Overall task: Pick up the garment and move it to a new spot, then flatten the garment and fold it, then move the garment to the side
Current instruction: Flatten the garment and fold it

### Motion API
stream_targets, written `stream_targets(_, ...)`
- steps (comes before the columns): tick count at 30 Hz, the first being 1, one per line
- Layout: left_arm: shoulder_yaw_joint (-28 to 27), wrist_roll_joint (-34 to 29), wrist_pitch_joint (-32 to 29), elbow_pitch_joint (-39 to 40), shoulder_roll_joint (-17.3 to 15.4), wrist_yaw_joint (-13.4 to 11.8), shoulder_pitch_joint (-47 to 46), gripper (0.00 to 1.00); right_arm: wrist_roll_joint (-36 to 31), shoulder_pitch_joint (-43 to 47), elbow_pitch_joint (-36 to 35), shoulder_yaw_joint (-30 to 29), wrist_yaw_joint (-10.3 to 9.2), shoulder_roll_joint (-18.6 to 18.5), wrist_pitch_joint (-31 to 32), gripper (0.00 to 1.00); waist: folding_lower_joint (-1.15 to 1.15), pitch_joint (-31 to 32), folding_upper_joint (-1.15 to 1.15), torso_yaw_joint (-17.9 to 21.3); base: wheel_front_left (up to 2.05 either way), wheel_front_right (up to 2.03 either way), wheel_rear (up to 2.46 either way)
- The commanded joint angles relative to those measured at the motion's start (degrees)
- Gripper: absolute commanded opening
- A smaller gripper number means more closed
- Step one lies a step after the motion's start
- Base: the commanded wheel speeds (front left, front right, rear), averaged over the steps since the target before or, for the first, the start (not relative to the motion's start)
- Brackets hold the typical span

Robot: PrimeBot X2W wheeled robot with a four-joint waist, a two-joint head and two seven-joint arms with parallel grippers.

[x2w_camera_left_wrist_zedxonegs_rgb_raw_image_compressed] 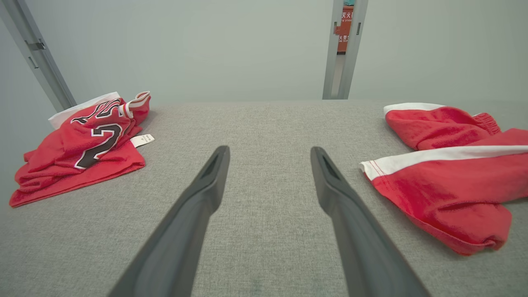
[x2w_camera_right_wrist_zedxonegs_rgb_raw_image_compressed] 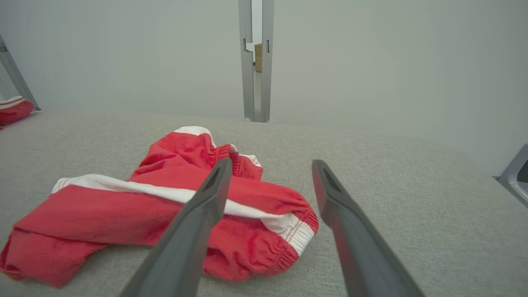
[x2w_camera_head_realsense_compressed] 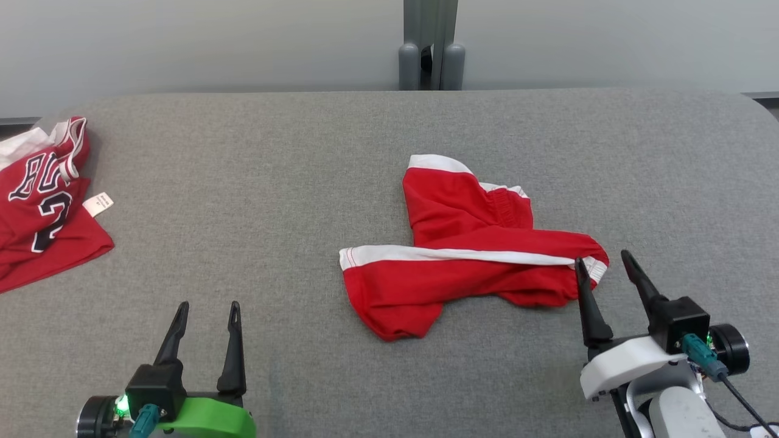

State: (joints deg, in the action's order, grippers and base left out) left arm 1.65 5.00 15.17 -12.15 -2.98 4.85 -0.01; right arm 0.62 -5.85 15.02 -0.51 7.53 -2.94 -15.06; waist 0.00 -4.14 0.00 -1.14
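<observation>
Red shorts with white stripes [x2w_camera_head_realsense_compressed: 462, 261] lie crumpled near the middle of the grey table [x2w_camera_head_realsense_compressed: 274, 182], their elastic waistband end pointing right. My right gripper [x2w_camera_head_realsense_compressed: 604, 260] stands open just beside that waistband end, nothing between its fingers; in the right wrist view the shorts [x2w_camera_right_wrist_zedxonegs_rgb_raw_image_compressed: 173, 214] spread to the left of the open right gripper [x2w_camera_right_wrist_zedxonegs_rgb_raw_image_compressed: 270, 165]. My left gripper [x2w_camera_head_realsense_compressed: 207, 307] is open near the table's front left, well apart from the shorts. In the left wrist view the left gripper [x2w_camera_left_wrist_zedxonegs_rgb_raw_image_compressed: 268, 152] points over bare table, with the shorts [x2w_camera_left_wrist_zedxonegs_rgb_raw_image_compressed: 449, 185] to its right.
A red jersey with black lettering [x2w_camera_head_realsense_compressed: 42, 207] lies bunched at the table's far left edge, seen too in the left wrist view as the jersey [x2w_camera_left_wrist_zedxonegs_rgb_raw_image_compressed: 82, 144]. A grey post [x2w_camera_head_realsense_compressed: 431, 42] stands behind the table against a pale wall.
</observation>
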Motion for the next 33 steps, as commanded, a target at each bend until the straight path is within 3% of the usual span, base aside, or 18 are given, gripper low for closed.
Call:
stream_targets(1, -0.3, -0.6, 0.0, -0.3, 0.0, -0.3, 1.1, 1.00, 0.6, 1.4, 0.6, 0.6, -0.08, 0.0, -0.2, 1.00, 0.00, 1.5, 0.00, 0.1, 0.00, 0.00, 0.00)
stream_targets(19, 1.2, 1.2, 0.0, -1.1, 0.1, -1.4, 2.0, 1.00, 2.4, 2.7, 1.8, 1.9, -0.08, 0.0, -0.2, 1.00, 0.00, 2.8, 0.00, 0.5, 0.00, 0.00, 0.00)
stream_targets(25, 3.6, 8.7, 0.0, -1.3, 0.0, 1.4, -1.8, 1.00, 2.5, 0.8, 0.6, 1.8, -0.08, 0.0, -0.2, 1.00, 0.00, -1.0, 0.00, 2.6, 0.00, 0.00, 0.00)
stream_targets(33, 10.8, 16.2, 0.0, -11.0, 0.0, 2.7, -11.6, 1.00, 2.6, -2.1, -0.2, 1.7, -0.08, 0.0, -0.2, 1.00, 0.00, -7.7, 0.00, 7.2, 0.00, 0.00, 0.00)
